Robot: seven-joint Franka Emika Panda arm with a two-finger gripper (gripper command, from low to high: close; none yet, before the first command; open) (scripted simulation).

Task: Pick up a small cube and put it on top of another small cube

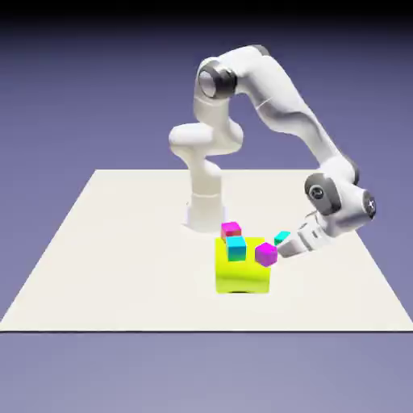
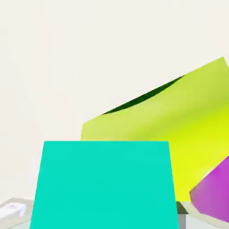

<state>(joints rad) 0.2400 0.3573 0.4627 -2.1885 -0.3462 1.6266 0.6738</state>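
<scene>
My gripper (image 1: 287, 244) is shut on the small turquoise-green cube (image 1: 281, 237), just off the right side of the big yellow block (image 1: 242, 270) in the exterior view. In the hand view that cube (image 2: 105, 185) fills the bottom middle and covers most of both fingertips (image 2: 13, 210). A bluer cyan cube (image 1: 235, 248) sits on top of the yellow block. A purple cube (image 1: 266, 253) lies tilted at the block's right upper edge, close to my fingers. In the hand view the yellow block (image 2: 179, 129) lies beyond the held cube, with the purple cube (image 2: 214, 192) at the lower right.
A magenta cube (image 1: 231, 229) stands just behind the yellow block. The cream table (image 1: 113, 266) stretches out to the exterior view's left, and the robot's base (image 1: 203, 211) rises behind the blocks.
</scene>
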